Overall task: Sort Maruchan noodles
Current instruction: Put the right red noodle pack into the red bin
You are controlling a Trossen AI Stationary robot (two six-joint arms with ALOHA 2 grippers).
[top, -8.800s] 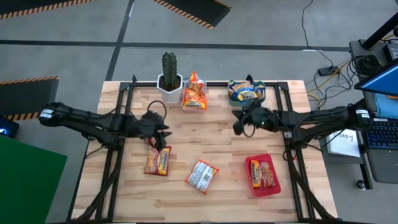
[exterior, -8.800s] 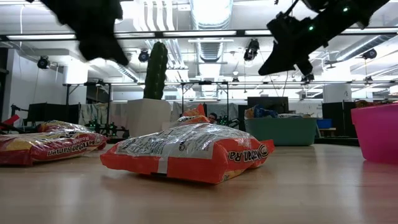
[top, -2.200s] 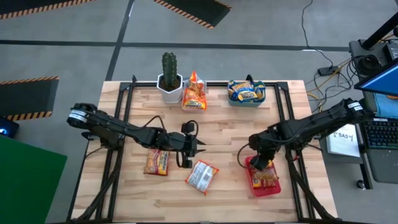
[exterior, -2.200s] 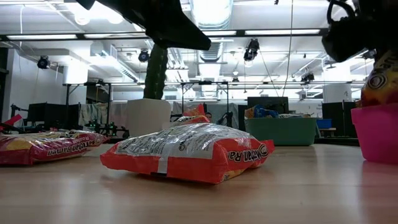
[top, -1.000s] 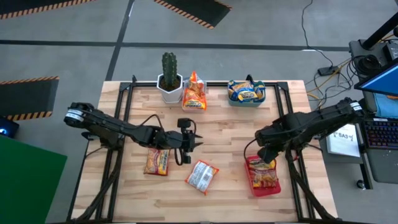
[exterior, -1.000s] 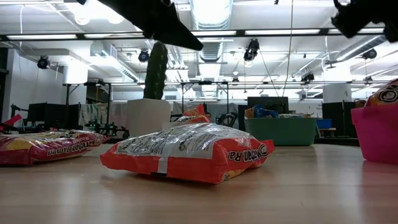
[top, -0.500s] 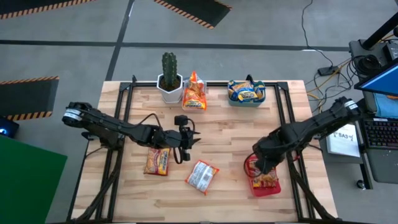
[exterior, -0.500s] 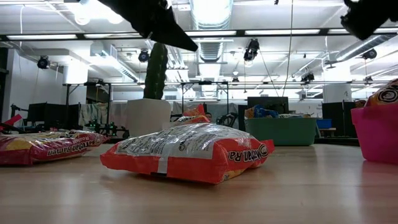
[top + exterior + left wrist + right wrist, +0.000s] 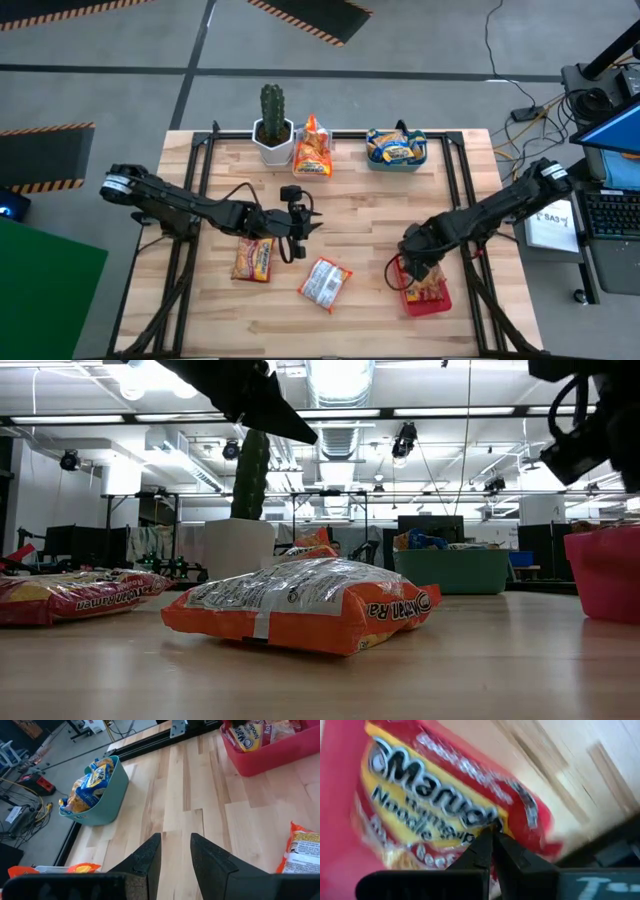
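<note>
My left gripper (image 9: 308, 226) (image 9: 175, 842) hangs open above bare wood in the middle of the table, between a red noodle packet (image 9: 253, 260) and a silvery-orange one (image 9: 325, 282) (image 9: 300, 605), both lying flat. My right gripper (image 9: 414, 264) (image 9: 492, 836) is shut and low over the red tray (image 9: 440, 303), which holds red Maruchan packets (image 9: 428, 288). An orange packet (image 9: 312, 150) sits in a clear bin beside the cactus pot. Blue-and-yellow packets (image 9: 392, 148) lie in the teal bin (image 9: 420, 160). My right gripper pinches between its shut fingertips (image 9: 485, 845) a red packet (image 9: 440, 815) that lies in the red tray. It comes from above, slanting down from the table's right side. The packet lies low in the tray, below its rim in the low view.
A cactus in a white pot (image 9: 272, 128) stands at the far edge, left of the teal bin. Black frame rails (image 9: 200, 170) run along both sides of the table. Bare wood lies between the silvery-orange packet and the tray.
My right gripper has moved down and toward the near-right, onto the packets in the red tray. The red packet that stuck up above the tray's rim in the low view has gone down out of sight behind the rim.
</note>
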